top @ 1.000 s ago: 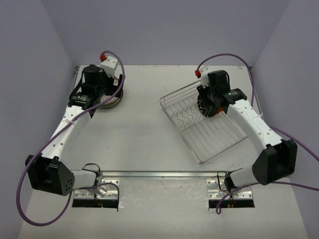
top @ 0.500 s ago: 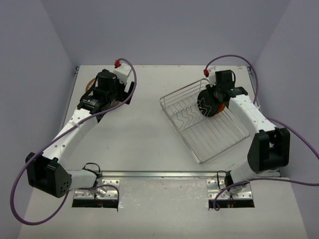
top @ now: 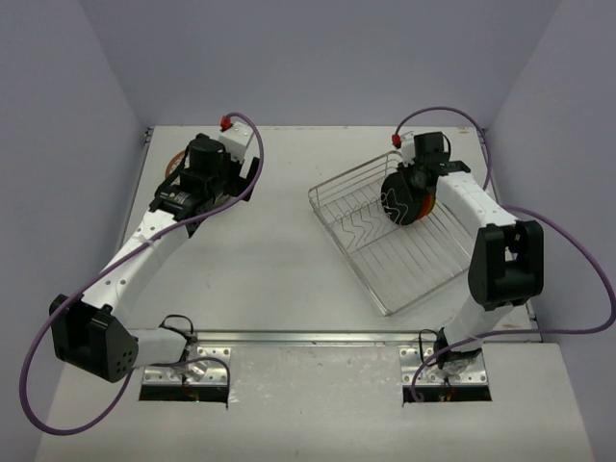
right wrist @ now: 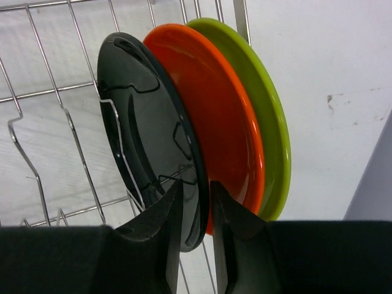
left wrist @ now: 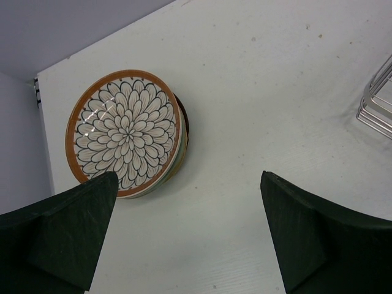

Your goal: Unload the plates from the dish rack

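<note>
The dish rack point(top: 404, 279) lies at the right, seen close in the right wrist view point(right wrist: 55, 92). Three plates stand on edge in it: black point(right wrist: 147, 135), orange point(right wrist: 226, 116) and lime green point(right wrist: 272, 122). My right gripper point(right wrist: 195, 184) is closing on the black plate's lower rim, one finger on each face; from above it sits over the rack's far side point(top: 409, 192). A stack of plates topped by a patterned cream plate point(left wrist: 125, 131) sits at the far left point(top: 171, 160). My left gripper point(left wrist: 190, 177) is open and empty, above the table just right of the stack point(top: 214, 183).
The rack's back-left corner wires point(left wrist: 376, 107) show at the right edge of the left wrist view. Zigzag dividers point(top: 361, 226) run across the rack's bare left part. Walls close the table at the back and both sides.
My left gripper has moved right, away from the stack, empty. My right gripper has settled onto the black plate's rim and the right arm's elbow has swung in.
</note>
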You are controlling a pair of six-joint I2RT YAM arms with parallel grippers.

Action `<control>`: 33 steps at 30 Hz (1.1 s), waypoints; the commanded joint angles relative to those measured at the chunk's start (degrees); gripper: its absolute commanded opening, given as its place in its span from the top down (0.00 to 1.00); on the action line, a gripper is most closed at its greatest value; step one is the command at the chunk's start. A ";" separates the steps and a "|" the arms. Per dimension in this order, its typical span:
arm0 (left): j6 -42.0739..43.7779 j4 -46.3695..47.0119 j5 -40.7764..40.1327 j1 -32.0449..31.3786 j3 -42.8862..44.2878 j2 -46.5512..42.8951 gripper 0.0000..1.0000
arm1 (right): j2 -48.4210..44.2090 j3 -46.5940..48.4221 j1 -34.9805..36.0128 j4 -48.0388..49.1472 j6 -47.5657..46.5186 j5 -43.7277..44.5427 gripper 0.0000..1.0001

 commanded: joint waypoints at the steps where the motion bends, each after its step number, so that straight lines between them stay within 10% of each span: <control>1: 0.16 1.96 -0.51 -0.60 0.78 -1.07 0.01 | 0.50 2.80 -1.95 1.49 1.76 -3.44 0.76; 11: -0.79 2.08 0.22 -0.66 1.54 -0.19 0.00 | -2.77 5.36 -3.40 -2.87 4.41 -11.95 0.99; 22: -3.80 -0.82 4.99 -0.66 7.45 1.98 0.00 | -13.11 11.23 -3.31 -1.24 -0.19 -7.56 1.00; 33: -13.49 -1.17 48.03 -0.57 12.98 3.43 0.16 | -19.25 11.55 -2.43 -7.08 13.52 -38.05 1.00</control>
